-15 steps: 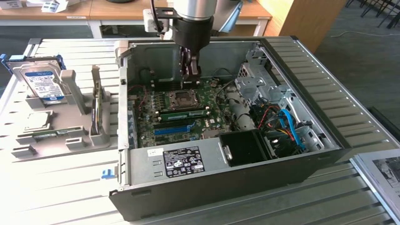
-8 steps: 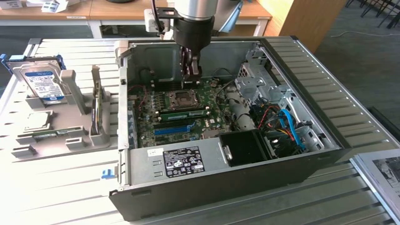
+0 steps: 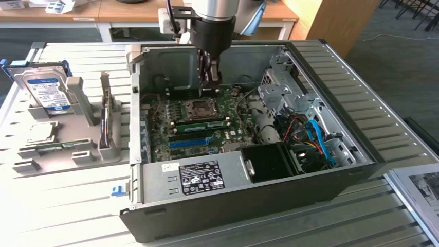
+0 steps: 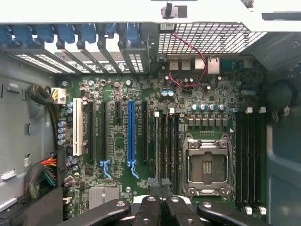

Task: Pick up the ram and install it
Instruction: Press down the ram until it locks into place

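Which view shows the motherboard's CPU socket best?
Wrist view: it looks straight down on the CPU socket, its metal frame and centre contacts plain. The exterior view shows the socket smaller, at a slant.

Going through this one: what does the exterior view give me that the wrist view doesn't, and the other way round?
Exterior view: the hard drive upright on the grey stand beside the open computer case, the labelled power supply and the blue cables.
Wrist view: the white expansion slot, the rear ports and the vent grille, seen close.
Both: the shut claw above the motherboard, with the empty CPU socket near it.
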